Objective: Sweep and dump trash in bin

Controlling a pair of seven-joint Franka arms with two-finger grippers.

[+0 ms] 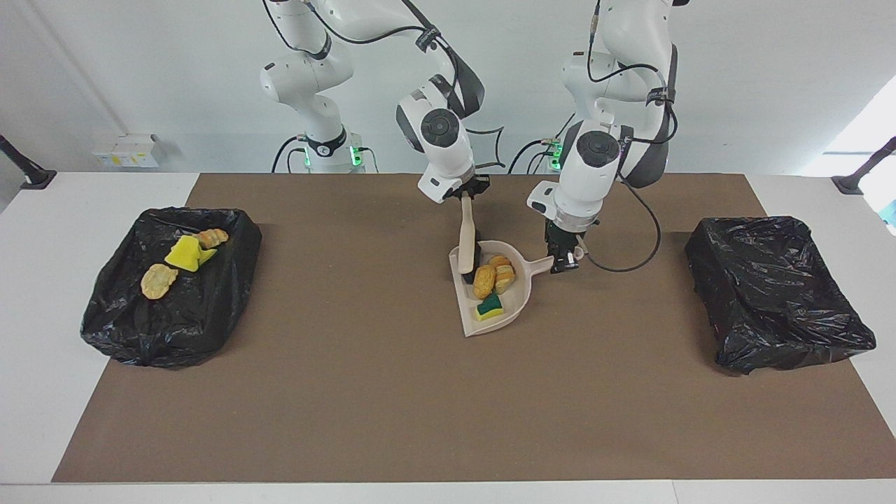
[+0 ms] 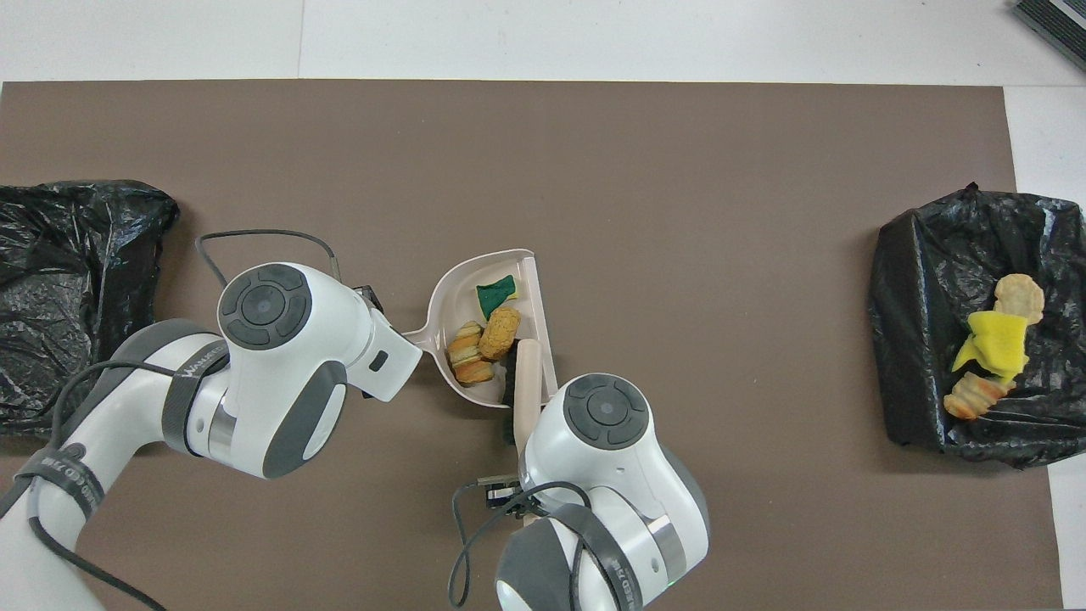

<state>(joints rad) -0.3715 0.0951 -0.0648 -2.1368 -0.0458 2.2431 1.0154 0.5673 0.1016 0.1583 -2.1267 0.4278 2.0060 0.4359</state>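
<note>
Right pincer clamped on brush; left pincer clamped on dustpan handle, frame centre. Three trash scraps in pan. Risk: careless tilt while carrying spills scraps before bin.

A robot lab: two white arms bolted at a white table with a brown mat, bare white walls, loose cables
</note>
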